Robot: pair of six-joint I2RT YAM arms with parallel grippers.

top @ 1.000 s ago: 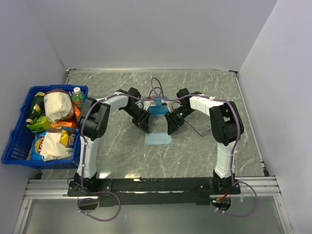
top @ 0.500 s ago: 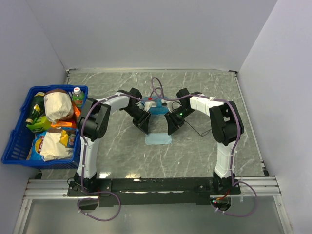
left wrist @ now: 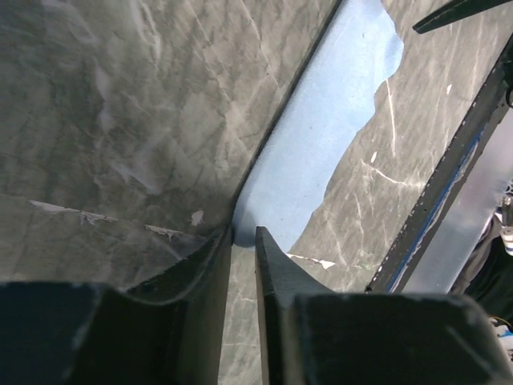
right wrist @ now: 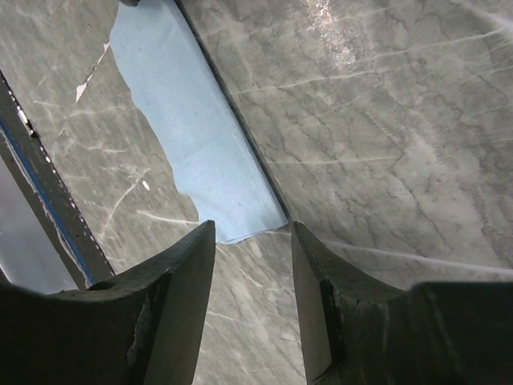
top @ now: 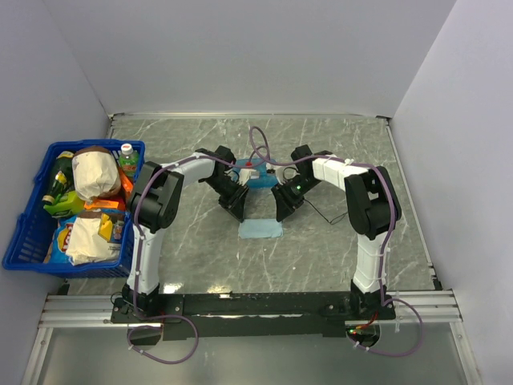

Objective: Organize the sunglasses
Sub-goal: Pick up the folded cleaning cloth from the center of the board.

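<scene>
Two grippers low over one blue cloth, one at each corner.

Left gripper (left wrist: pixel 244 233): fingers drawn close with a thin slit between them, tips on the table (top: pixel 200 265) right at a corner of the cloth (left wrist: pixel 321 136). Cloth runs away ahead of the tips; none of it visibly caught. Right gripper (right wrist: pixel 252 228): fingers part open, another cloth corner lying just ahead of the gap, not held. One blue case (top: pixel 258 178) sits beyond both grippers, between the two wrists, partly under cables. One pair of sunglasses (top: pixel 321 212): a thin black wire shape flat on the table, just outside the right gripper, too fine to read. One blue basket (top: pixel 22 224) of groceries sits well out past the left arm.
</scene>
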